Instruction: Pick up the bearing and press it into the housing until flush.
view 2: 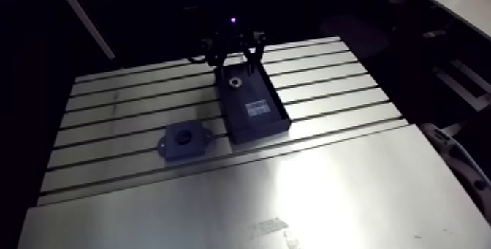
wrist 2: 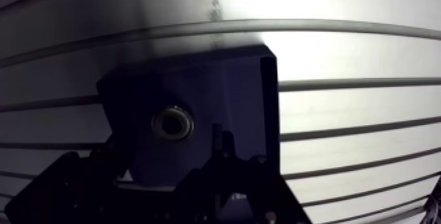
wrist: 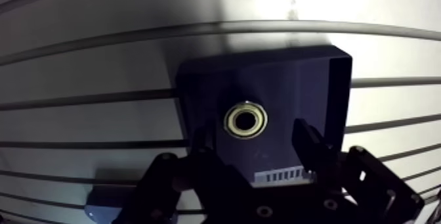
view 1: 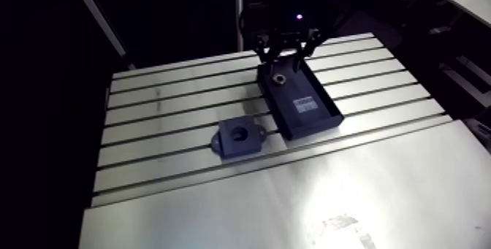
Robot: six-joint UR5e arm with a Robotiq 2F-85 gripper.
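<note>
Bearing flat in tray, hole up, centred between released, empty jaws, just ahead of them; likely straight descent to grasp.

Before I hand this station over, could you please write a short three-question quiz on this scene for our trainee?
1. Fill in: the claw is poised at the bearing with its fingers ____ (open or shut).
2. True or false: the bearing is already pressed into the housing.
3. Where does the bearing lie? A) in the black tray; B) on top of the housing; C) clamped in the claw.

Key: 1 open; 2 false; 3 A.
</note>
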